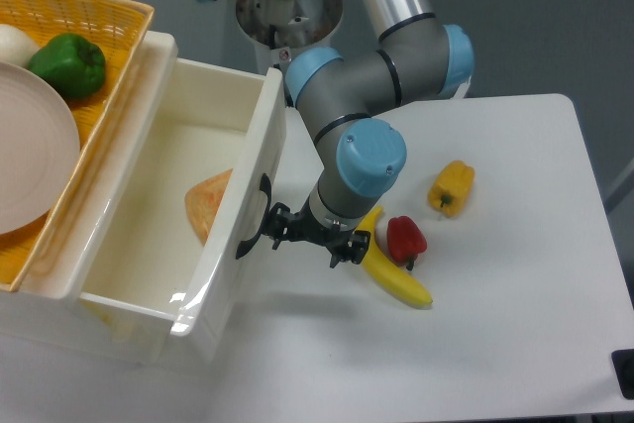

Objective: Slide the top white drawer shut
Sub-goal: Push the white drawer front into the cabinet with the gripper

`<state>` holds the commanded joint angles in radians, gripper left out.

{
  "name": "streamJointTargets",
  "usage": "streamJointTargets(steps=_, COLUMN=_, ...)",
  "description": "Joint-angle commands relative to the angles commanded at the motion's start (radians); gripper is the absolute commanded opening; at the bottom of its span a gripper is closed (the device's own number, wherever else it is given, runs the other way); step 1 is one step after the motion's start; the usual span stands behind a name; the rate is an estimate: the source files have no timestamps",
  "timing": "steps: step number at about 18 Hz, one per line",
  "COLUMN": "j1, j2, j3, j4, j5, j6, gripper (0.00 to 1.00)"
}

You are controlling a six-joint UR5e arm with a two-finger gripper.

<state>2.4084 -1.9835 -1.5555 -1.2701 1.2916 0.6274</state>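
Observation:
The top white drawer [233, 207] stands partly open at the left, a deep glossy box with a black curved handle [254, 222] on its front. An orange-pink object [206, 203] lies inside on the drawer floor. My gripper [273, 226] is at the drawer front, its black fingers against the handle. The fingers are wide open. The arm's blue wrist joint [370, 158] hangs just right of the drawer front.
A yellow banana [393, 276], a red pepper [405, 239] and a yellow pepper [452, 186] lie on the white table [515, 294] right of the gripper. A wicker basket [89, 17] on the cabinet top holds a green pepper [67, 64] and a pale plate [30, 156].

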Motion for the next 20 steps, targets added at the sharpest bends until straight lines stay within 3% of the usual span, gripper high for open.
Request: streamJointTargets(steps=20, j1=-0.089, j2=0.04, j3=-0.014, j4=0.0, j5=-0.018, j6=-0.005, gripper=1.0)
